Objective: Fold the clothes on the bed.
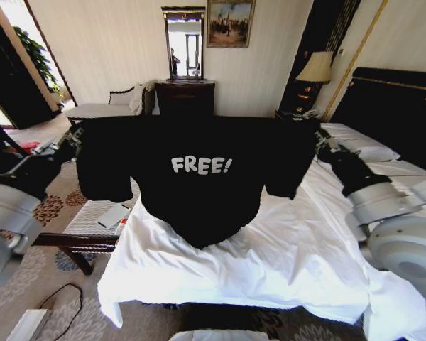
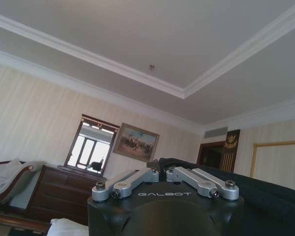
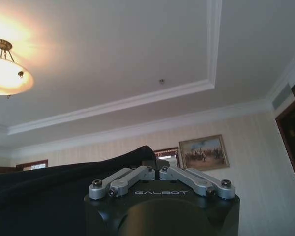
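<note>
The clothes, a black T-shirt (image 1: 199, 177) with white "FREE!" lettering, hang spread wide in the air above the bed (image 1: 270, 263) with its white sheets. My left gripper (image 1: 77, 136) is shut on the shirt's left shoulder, my right gripper (image 1: 319, 142) on its right shoulder. The hem droops to the sheet near the bed's foot. In the left wrist view the left gripper (image 2: 161, 169) pinches black cloth (image 2: 265, 196). In the right wrist view the right gripper (image 3: 157, 164) pinches black cloth (image 3: 49, 196) too.
A pale striped bench (image 1: 92, 227) stands left of the bed's foot. A dark dresser (image 1: 186, 96) with a mirror stands at the far wall. The dark headboard (image 1: 397, 106) and pillows (image 1: 362, 145) are at the right. A cable (image 1: 57, 302) lies on the carpet.
</note>
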Motion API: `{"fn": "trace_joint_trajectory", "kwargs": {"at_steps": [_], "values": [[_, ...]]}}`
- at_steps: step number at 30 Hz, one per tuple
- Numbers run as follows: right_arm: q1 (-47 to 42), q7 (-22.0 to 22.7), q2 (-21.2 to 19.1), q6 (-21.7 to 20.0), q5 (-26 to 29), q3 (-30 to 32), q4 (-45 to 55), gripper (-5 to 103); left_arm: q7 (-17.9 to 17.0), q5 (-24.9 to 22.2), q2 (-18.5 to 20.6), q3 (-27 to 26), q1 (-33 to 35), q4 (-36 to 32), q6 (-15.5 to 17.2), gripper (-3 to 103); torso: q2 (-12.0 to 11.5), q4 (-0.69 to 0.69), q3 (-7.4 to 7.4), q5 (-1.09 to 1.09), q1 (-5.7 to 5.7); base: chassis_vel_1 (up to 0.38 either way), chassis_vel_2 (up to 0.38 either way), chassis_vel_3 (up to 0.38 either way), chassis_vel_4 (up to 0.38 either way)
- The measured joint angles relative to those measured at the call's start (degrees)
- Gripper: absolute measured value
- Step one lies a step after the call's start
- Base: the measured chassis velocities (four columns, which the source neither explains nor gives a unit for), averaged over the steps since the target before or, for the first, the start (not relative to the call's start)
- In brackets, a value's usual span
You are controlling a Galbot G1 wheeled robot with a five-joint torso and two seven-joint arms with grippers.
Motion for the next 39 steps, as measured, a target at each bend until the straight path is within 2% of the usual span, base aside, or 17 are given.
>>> {"fn": "trace_joint_trajectory", "kwargs": {"at_steps": [7,11,16,19,20,21,22,23,25,26,30,32,35,36,39], "values": [[0.1,-0.7,-0.5,1.1,1.3,4.3,0.0,0,0.8,-3.6,0.2,-4.6,0.3,0.0,-0.6,1,0.0,0.0,0.0,0.01,0.01,0.0,0.0,0.0,0.0],[-0.3,-0.3,-0.3,0.6,1.6,7.7,0.0,0,-0.2,-7.4,0.3,-9.7,1.3,0.0,-0.4,1,0.0,0.0,0.0,0.01,0.01,0.0,0.0,0.0,0.0],[-1.1,1.9,0.5,-1.4,-0.5,7.4,0.0,0,-1.7,-7.4,-0.3,-9.6,2.1,0.0,1.4,1,0.0,0.0,-0.01,0.0,0.0,0.0,0.0,0.0,0.0],[-1.8,4.4,1.5,-3.9,-3.0,4.5,0.0,0,-4.4,-2.9,-1.1,-4.8,2.6,0.0,4.7,1,0.0,0.01,0.0,0.01,0.0,0.0,0.0,0.0,0.0],[-3.4,6.1,2.9,-6.2,-4.5,1.9,-0.1,0,-6.9,1.8,-1.9,0.8,3.1,0.0,9.6,1,0.0,0.01,0.0,0.01,0.0,0.0,0.0,0.0,0.0],[-4.6,6.5,3.8,-7.0,-5.0,0.6,-0.1,0,-7.9,3.8,-2.1,3.5,3.1,0.0,11.4,1,0.0,0.02,0.0,-0.01,0.01,0.0,0.0,0.0,0.0],[-4.6,6.5,3.8,-7.0,-5.0,0.6,-0.1,0,-7.9,3.8,-2.1,3.5,3.1,0.0,11.4,1,0.0,0.02,0.0,-0.01,0.01,0.0,0.0,0.0,0.0],[-6.3,7.1,5.5,-8.0,-6.4,-3.2,-0.3,0,-9.0,6.9,-2.6,8.2,3.3,0.2,14.7,1,0.0,-0.07,0.01,0.01,0.01,0.0,0.0,0.0,0.0],[-6.1,7.6,6.8,-8.3,-9.3,-9.8,-0.4,0,-9.4,9.5,-3.1,12.9,3.5,0.3,17.5,1,0.0,-0.04,0.0,-0.01,0.01,0.0,0.0,0.0,0.0],[-6.1,7.6,6.8,-8.3,-9.3,-9.8,-0.4,0,-9.4,9.5,-3.1,12.9,3.5,0.3,17.5,1,0.0,-0.04,0.0,-0.01,0.01,0.0,0.0,0.0,0.0],[-1.6,4.8,7.6,-7.3,-14.9,-23.3,-6.8,0,-9.9,14.5,-0.2,21.0,1.9,0.3,19.3,1,0.0,0.02,0.0,0.0,0.0,0.0,0.0,0.0,0.0],[-0.9,4.2,7.6,-7.0,-15.4,-24.5,-8.1,0,-9.9,15.3,0.2,21.9,1.7,0.4,19.4,1,0.0,0.01,0.0,0.0,0.01,0.0,0.0,0.0,0.0],[4.4,2.8,8.4,-6.3,-16.8,-30.7,-13.8,0,-9.3,20.5,1.1,27.9,-0.6,3.8,19.4,1,0.0,0.0,0.01,0.02,0.01,0.0,0.0,0.0,0.0],[4.4,2.8,8.4,-6.3,-16.8,-30.7,-13.8,0,-9.3,20.5,1.1,27.9,-0.6,3.8,19.4,1,0.0,0.0,0.01,0.02,0.01,0.0,0.0,0.0,0.0],[10.3,1.8,10.2,-5.5,-17.6,-36.7,-19.1,0,-7.7,26.5,0.5,35.2,-4.6,8.5,18.4,1,0.0,0.01,0.01,0.0,0.01,0.0,0.0,0.0,0.0]]}}
